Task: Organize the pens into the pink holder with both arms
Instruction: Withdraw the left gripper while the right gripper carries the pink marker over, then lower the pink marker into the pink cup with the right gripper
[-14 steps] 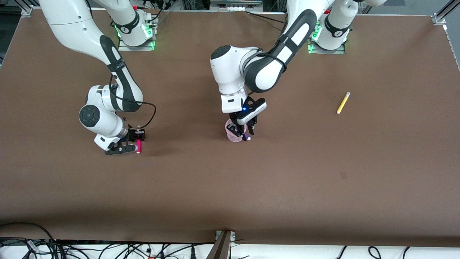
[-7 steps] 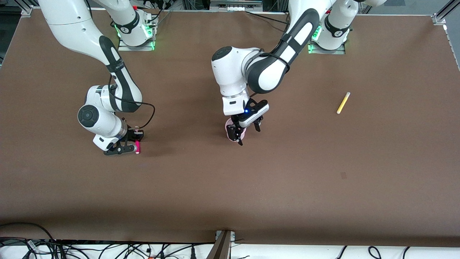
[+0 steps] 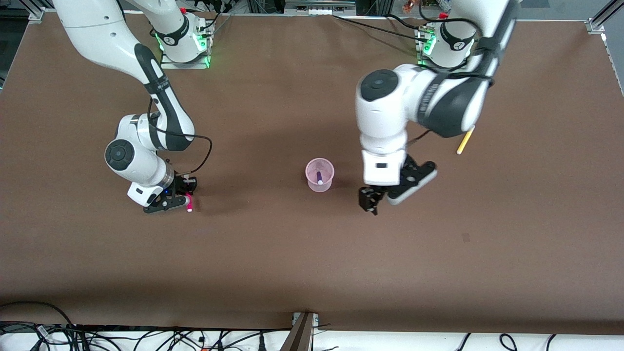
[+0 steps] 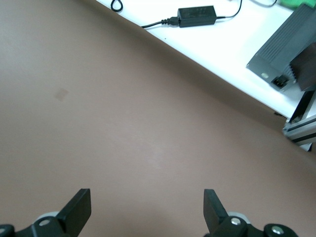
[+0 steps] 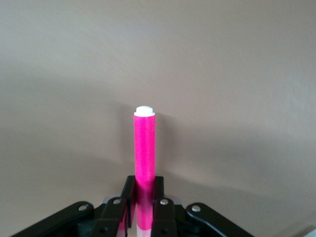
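- We see the pink holder (image 3: 320,175) standing upright near the middle of the brown tabletop (image 3: 273,253), about midway between its two end edges.
- Inside it leans the dark purple pen (image 3: 319,177), pale tip up.
- The left gripper (image 3: 371,201) hangs over bare tabletop just beside the holder, toward the left arm's end; its fingers (image 4: 80,207) are spread wide with nothing between them.
- The right gripper (image 3: 181,202) is low at the tabletop toward the right arm's end, well apart from the holder.
- We find its fingers (image 5: 126,197) pinching the magenta pink pen (image 5: 144,150) near one end, the white-tipped end sticking out ahead.
- The yellow pen (image 3: 464,142) lies flat toward the left arm's end edge, partly covered by the left arm's elbow, and farther from the front camera than the holder.
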{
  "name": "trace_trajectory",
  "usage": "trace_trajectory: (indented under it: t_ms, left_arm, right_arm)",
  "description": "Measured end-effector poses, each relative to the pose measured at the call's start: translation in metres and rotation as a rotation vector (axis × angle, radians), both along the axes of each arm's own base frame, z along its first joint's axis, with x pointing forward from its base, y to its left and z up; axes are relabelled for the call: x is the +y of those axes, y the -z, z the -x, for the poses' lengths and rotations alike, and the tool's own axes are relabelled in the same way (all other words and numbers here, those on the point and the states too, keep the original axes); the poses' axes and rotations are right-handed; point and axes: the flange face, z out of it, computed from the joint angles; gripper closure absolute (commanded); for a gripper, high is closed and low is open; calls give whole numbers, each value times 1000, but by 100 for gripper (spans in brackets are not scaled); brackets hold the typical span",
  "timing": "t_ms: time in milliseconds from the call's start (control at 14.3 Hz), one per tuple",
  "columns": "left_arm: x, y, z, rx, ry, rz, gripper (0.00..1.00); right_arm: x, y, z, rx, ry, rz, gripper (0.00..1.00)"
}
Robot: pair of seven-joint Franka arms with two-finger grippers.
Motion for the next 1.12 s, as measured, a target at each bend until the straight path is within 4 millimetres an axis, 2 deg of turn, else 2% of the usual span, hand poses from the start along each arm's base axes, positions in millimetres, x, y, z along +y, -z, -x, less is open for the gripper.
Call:
trace_trajectory:
  t_ms: [210,349,559,769,908,1118]
  left_arm:
    - [59,-38,-9,109,112,21,0]
    - [100,-59,-12,179,203,23,0]
    - [162,-81,-10,288,359,12,0]
    - [222,-95,-11,344,486,46,0]
    - [256,-101,-9,371,555,73,0]
    - [298,-104,-4,379,601,142,0]
  right_arm:
    - [40,-47,3,-49,-60,-45,100]
    - [78,-79,13,-76,-108,-83,100]
    - [144,-131,39,-134,-181,-146,100]
    - [195,-174,63,-218,-257,-200,100]
    - [224,-190,75,-301,-296,-245,100]
    - [265,-193,89,-416,-307,-320,100]
